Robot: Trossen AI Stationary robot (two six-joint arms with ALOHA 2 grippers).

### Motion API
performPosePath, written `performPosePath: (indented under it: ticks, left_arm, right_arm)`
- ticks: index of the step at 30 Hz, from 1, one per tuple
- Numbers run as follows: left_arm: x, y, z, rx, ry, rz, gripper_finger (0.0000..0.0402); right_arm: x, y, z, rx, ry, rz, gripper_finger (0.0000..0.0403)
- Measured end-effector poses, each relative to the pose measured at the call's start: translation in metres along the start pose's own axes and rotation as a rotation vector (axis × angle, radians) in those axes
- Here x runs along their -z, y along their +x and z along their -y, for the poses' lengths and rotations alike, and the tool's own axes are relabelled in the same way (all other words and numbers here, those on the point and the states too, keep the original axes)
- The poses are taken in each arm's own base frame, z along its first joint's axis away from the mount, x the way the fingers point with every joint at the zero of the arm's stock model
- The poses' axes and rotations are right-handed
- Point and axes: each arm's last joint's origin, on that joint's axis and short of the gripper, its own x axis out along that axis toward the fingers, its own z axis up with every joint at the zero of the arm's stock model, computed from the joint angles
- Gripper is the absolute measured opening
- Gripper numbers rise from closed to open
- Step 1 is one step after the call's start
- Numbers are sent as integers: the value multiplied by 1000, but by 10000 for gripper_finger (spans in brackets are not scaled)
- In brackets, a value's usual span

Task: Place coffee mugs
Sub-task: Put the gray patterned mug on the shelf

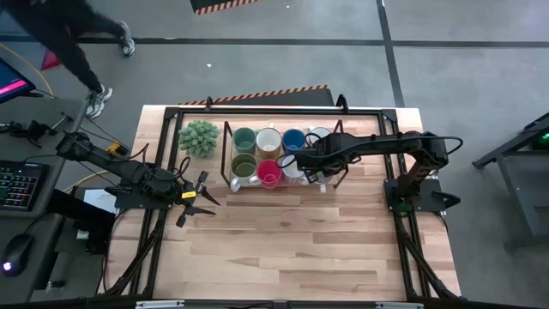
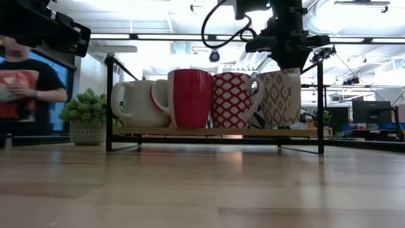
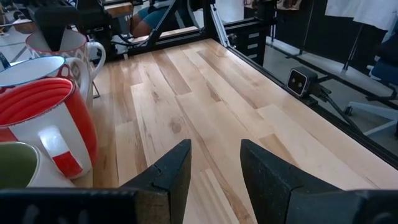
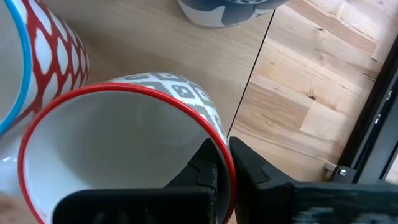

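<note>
Right wrist view shows the right end effector (image 4: 222,171) pinched shut on the rim of a grey-patterned mug (image 4: 124,149) with a red lip, one finger inside the wall and one outside. That rim grip seems chosen because the mug stands packed among others, leaving no room to clasp its body. Just beside it is a red-lattice mug (image 4: 43,68) with a blue rim, and beyond it a dark blue mug (image 4: 227,9); all sit on the rack's shelf (image 4: 155,43).

The low view adds what the wrist camera cannot: the gripped mug (image 2: 281,98) rests upright on the rack (image 2: 215,132), at the end of a row with a red mug (image 2: 190,98) and a cream mug (image 2: 136,104).

The high view alone shows both rows, a plant (image 1: 199,137) past the rack, and the left end effector (image 1: 204,196) waiting over bare bench (image 1: 283,249), well apart from the mugs, fingers spread and empty.
</note>
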Motion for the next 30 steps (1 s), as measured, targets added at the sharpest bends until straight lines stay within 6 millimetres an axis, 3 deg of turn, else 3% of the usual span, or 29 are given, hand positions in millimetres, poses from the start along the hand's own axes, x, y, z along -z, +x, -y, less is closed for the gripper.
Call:
performPosePath:
  ticks: [30]
  left_arm:
    - [0, 0, 0, -1, 0, 4, 129]
  right_arm:
    - [-2, 0, -1, -1, 32, 35, 0]
